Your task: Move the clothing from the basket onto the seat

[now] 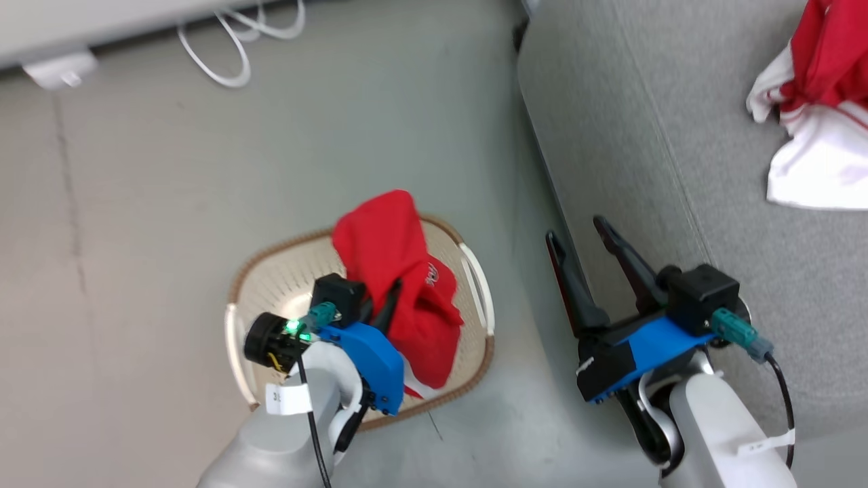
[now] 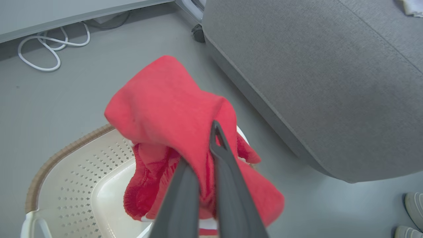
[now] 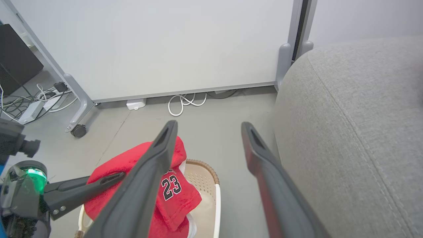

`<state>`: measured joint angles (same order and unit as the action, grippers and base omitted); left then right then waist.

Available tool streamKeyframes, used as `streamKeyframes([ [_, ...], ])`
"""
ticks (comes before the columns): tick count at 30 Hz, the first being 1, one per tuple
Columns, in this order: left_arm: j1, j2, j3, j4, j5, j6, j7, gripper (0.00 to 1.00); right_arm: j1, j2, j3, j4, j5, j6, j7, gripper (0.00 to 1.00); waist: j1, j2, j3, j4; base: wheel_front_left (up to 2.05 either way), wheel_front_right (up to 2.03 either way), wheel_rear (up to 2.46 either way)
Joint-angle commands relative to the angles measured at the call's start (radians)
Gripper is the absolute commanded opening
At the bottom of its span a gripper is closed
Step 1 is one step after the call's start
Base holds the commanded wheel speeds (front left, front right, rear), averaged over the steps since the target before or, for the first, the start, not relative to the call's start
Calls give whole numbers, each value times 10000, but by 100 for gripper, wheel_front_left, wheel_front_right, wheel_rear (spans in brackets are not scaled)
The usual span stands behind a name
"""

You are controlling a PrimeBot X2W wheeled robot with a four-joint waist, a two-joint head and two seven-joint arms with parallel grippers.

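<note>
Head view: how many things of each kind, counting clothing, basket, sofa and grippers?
Cream perforated plastic basket: 1
Grey fabric sofa: 1
Red fabric clothing bundles: 2, one held, one on sofa
Dark two-finger grippers: 2, left gripper, right gripper
Total: 6

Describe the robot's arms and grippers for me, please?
The left gripper and right gripper each have two long dark fingers, a blue housing, a black box and a teal plug. Pale grey forearms carry black cables and white tags.
</note>
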<state>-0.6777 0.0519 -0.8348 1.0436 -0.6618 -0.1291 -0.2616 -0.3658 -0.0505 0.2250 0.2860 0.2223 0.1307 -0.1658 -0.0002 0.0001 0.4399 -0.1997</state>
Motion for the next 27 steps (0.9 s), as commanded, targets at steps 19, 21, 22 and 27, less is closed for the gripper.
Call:
streamKeyframes([
  [19, -258, -18, -1686, -2632, -1069, -17, -49, 0, 2040, -121, 112, -277, 224, 3, 1093, 100, 2, -1, -4128, 1705, 0, 0, 0],
  [21, -466, -15, -1796, -2852, -1233, -17, -47, 0, 2120, -139, 153, -320, 245, 3, 1160, 100, 2, -1, -4261, 1747, 0, 0, 0],
  [22, -604, -11, -1844, -2926, -1301, -17, -49, 0, 2154, -146, 168, -333, 252, 3, 1200, 100, 2, -1, -4312, 1766, 0, 0, 0],
  [27, -1248, -11, -2304, -3201, -1722, -16, -49, 0, 2225, -149, 222, -450, 241, 3, 1277, 100, 2, -1, -4412, 1855, 0, 0, 0],
])
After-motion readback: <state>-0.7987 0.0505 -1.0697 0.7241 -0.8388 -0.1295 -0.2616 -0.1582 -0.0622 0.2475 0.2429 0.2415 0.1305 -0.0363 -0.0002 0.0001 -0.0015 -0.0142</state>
